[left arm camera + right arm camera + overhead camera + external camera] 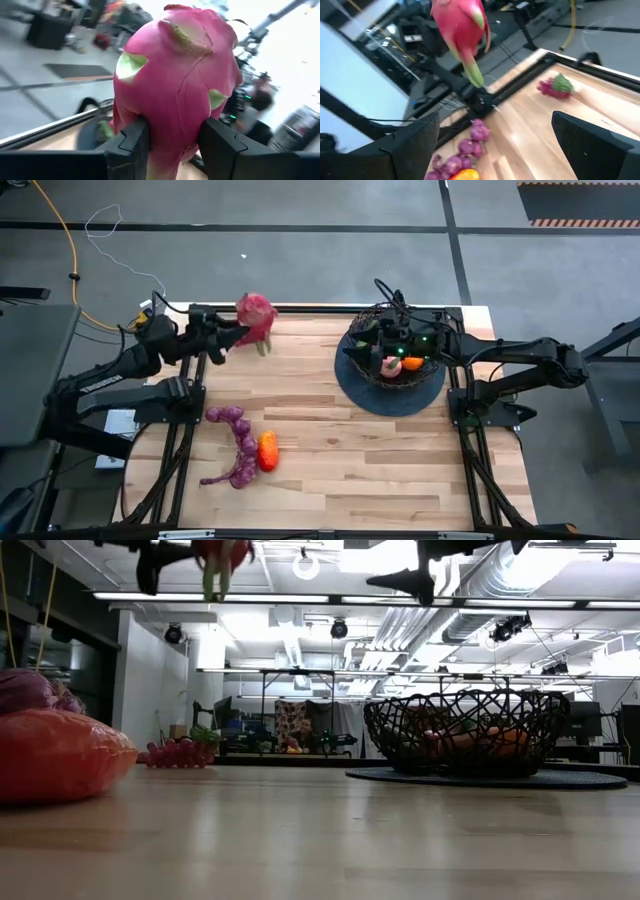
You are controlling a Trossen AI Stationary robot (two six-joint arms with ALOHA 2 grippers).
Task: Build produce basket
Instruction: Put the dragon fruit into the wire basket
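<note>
Dragonfruit (pixel 256 312) pinched in my left gripper (pixel 237 332), high over the worktop's (pixel 330 450) far-left edge; I should carry it level to my spread right gripper (pixel 385 340) and hand it over.

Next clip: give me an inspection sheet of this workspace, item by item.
Surface: wooden table, mostly bare.
Job's things: pink dragon fruit held aloft; purple grapes and orange piece on the table; basket on dark disc holds a few pieces.
Clutter: nothing seen.
Grippers: left gripper shut on the dragon fruit; right gripper open above the basket.
Cables: yellow cable on the floor.
Surroundings: grey floor; workshop beyond.
</note>
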